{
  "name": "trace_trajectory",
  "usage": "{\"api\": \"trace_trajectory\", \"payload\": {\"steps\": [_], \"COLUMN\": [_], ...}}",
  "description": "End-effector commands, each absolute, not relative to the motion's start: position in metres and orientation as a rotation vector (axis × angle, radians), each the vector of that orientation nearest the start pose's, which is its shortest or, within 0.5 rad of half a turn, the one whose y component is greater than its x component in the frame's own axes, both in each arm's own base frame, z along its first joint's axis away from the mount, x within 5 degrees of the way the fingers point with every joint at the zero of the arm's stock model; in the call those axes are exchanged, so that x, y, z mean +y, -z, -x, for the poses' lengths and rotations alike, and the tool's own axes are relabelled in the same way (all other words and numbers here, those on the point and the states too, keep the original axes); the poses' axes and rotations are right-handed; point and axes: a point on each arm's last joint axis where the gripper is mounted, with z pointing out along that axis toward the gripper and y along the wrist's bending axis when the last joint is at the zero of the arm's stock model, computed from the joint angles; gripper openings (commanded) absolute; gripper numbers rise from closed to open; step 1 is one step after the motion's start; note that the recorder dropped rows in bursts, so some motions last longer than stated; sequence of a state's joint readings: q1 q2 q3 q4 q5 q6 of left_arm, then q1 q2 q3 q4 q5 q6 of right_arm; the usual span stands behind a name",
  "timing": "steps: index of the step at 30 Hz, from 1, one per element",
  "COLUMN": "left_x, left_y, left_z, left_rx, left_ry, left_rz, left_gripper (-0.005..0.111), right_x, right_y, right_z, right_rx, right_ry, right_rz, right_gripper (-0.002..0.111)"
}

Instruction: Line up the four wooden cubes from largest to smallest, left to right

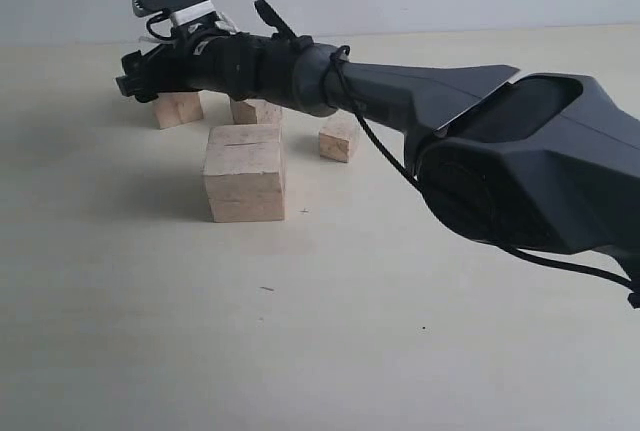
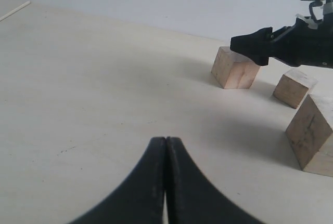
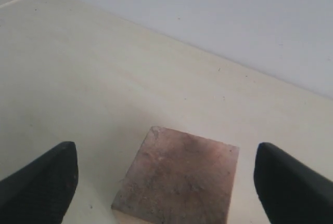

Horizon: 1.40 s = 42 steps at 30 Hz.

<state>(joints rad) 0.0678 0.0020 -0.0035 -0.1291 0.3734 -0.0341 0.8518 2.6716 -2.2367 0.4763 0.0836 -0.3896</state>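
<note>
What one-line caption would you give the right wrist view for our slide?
Open jaws flank one wooden cube on a pale table, a gap showing on each side.

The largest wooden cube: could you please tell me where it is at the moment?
In the exterior view the largest wooden cube stands left of centre on the table, in front of the three smaller cubes.

Jaws together, three wooden cubes (image 2: 235, 69) — pale table (image 2: 99, 83)
</note>
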Motion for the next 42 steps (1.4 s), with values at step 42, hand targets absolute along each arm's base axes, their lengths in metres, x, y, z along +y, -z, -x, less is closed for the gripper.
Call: {"api": "trace_trajectory", "payload": {"steps": [42], "left_x": [0.000], "left_y": [-0.181], "left_z": [-0.053], "left_rx": [1.836], "left_ry": [0.100], "left_rz": [0.172], "left_gripper": [0.000], "right_x": [0.442], "right_y": [-0.112], "right_z": [-0.400], "right_rx": [2.001], "right_ry": [-0.753], "right_rz": [0.613], "right_gripper": [0.085]}}
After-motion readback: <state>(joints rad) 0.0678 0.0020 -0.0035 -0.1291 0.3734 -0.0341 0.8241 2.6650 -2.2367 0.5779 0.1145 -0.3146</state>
